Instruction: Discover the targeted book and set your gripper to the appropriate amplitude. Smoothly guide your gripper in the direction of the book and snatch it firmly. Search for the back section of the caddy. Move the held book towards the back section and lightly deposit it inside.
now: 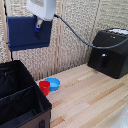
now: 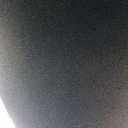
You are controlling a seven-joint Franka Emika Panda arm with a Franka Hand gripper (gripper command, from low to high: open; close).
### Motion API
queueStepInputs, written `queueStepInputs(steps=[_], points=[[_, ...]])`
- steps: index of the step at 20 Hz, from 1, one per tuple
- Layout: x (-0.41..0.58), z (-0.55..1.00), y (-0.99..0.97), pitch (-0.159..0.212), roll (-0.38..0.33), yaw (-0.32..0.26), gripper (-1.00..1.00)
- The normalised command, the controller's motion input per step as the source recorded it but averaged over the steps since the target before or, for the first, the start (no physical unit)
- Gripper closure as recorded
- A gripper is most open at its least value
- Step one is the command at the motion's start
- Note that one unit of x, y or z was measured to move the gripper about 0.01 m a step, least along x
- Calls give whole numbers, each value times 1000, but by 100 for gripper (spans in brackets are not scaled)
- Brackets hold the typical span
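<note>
While the gripper [image 1: 38, 25] hangs high at about eleven o'clock in the exterior view, its blue-tipped fingers are closed on the upper right edge of the book [image 1: 27, 33], which hangs flat-faced with its long axis roughly level. Directly below, toward seven o'clock, sits the caddy [image 1: 20, 100]; its back section lies nearest under the book, so the coming move looks mainly downward. A dark surface fills the wrist view.

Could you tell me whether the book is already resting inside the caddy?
No, the book hangs in the air from the gripper, well above the open caddy in the exterior view.
</note>
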Motion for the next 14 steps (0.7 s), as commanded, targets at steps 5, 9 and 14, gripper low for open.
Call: queueStepInputs(steps=[5, 9, 14], points=[[392, 490, 883, 31, 0, -22, 100], [260, 212, 931, 94, 0, -2, 100], [155, 25, 971, 119, -8, 0, 100]])
